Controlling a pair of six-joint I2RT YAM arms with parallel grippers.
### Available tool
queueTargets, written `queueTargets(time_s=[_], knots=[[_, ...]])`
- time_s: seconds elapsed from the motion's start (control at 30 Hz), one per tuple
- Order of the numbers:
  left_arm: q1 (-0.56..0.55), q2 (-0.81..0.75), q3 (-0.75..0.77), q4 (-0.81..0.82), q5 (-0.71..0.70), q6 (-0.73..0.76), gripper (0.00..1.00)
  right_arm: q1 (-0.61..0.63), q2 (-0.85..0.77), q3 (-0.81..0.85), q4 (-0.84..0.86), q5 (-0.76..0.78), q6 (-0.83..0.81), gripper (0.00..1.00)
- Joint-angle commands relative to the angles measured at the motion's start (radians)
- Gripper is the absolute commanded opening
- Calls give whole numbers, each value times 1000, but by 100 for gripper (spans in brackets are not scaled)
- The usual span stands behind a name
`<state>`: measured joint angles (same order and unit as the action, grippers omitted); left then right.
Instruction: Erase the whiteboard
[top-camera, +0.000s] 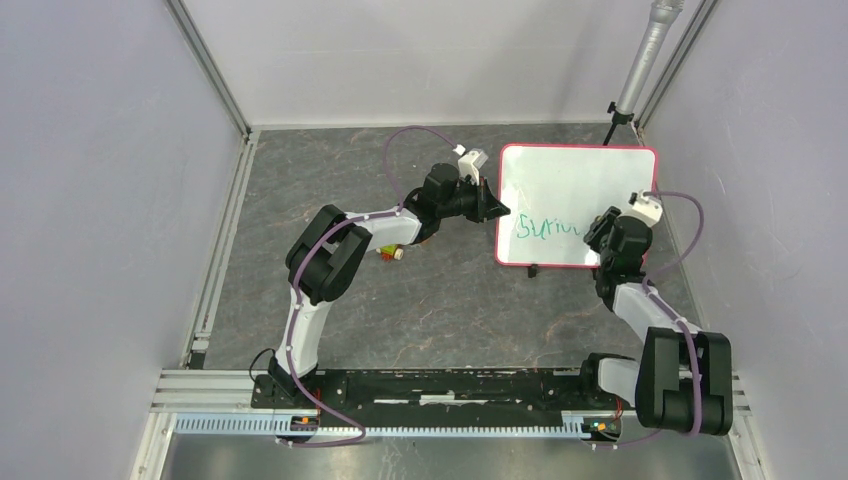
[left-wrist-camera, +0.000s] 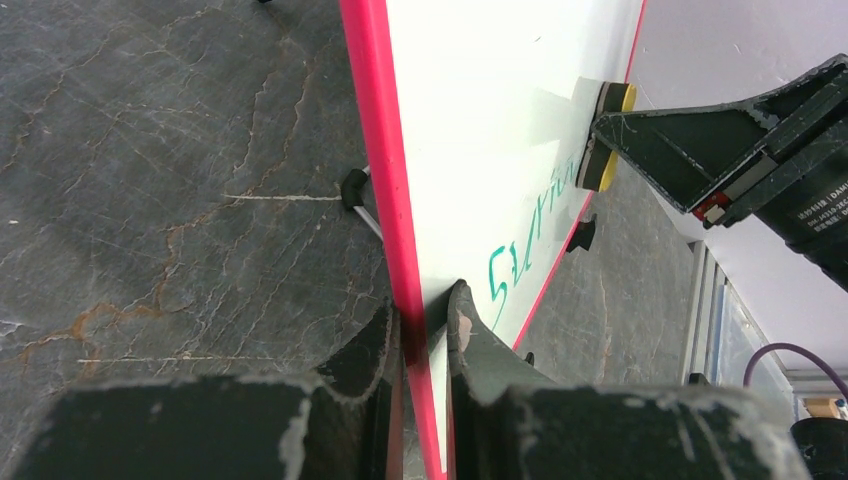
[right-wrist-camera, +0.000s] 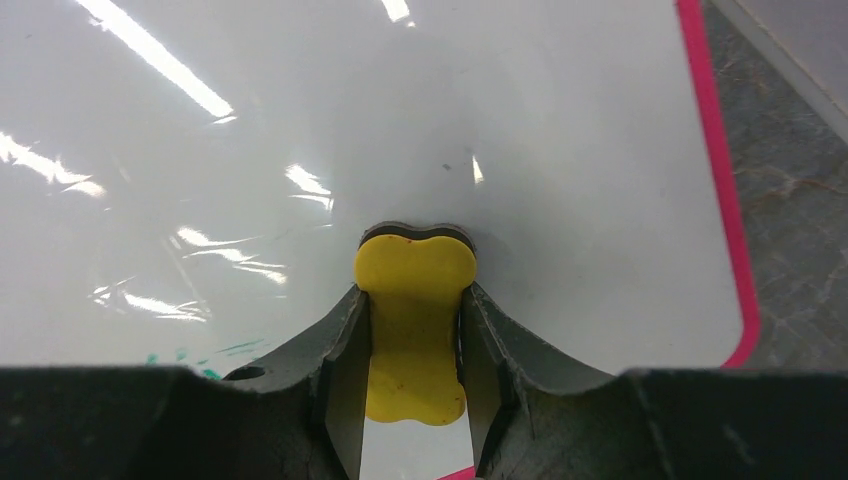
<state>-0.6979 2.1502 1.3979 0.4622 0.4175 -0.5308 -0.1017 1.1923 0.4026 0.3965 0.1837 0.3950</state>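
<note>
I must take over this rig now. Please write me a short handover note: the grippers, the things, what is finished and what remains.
Left gripper: shut on the whiteboard at its left pink edge, holding it.
Right gripper: shut on the yellow eraser, which seems to rest on the board face, just right of the green writing.
Done: board gripped, eraser in position.
Left: the writing is still on the board; wipe it all off.
</note>
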Motion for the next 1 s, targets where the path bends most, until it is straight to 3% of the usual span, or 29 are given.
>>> queueTargets(time_s=[0.0,0.1,0.3,0.43,0.7,0.87,0.97], knots=[[2,59,-12,-148,-180,184,2,-32,41,-37,-92,0,-48,40],[2,59,-11,-148,-181,184,2,12,29,-28,-87,3,-35,40],[1,58,-12,-148,-183,186,2,285,53,61,-111,130,-10,40],[1,59,-11,-148,-184,185,2,403,132,127,-111,178,-7,40],[1,60,-5,-155,-184,186,2,364,119,93,-133,314,-80,42],[1,61,-6,-155,-182,187,2,190,63,-12,-103,235,-78,42],[1,61,-7,-155,-183,188,2,170,48,-16,-96,195,-98,45]])
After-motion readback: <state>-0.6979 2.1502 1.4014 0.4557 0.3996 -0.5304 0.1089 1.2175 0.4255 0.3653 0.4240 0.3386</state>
